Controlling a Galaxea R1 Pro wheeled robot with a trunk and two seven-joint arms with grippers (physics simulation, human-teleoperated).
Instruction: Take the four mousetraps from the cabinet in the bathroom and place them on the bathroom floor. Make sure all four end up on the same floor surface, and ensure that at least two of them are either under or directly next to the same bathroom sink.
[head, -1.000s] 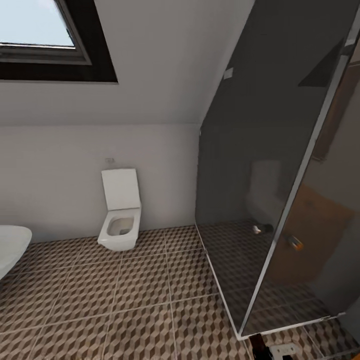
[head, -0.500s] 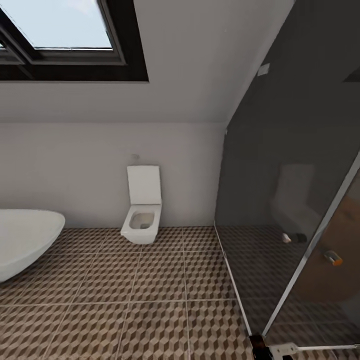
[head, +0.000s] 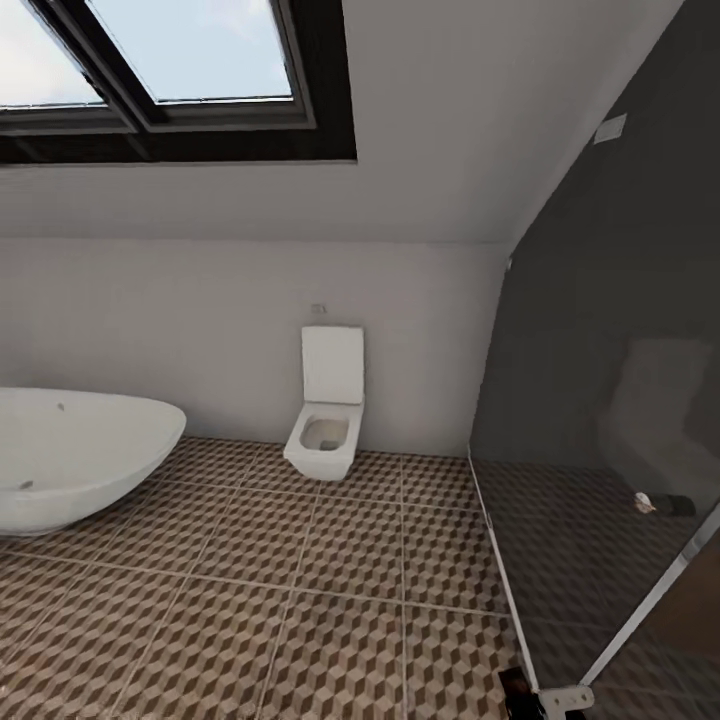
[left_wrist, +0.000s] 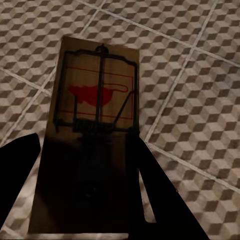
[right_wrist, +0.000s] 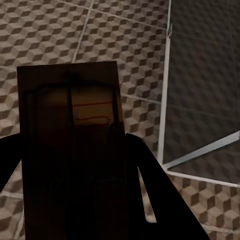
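Above bathroom floor, your left gripper grips one mousetrap, red patch showing; right gripper clamps second mousetrap beside shower glass. Toilet on far wall, bathtub left of it.
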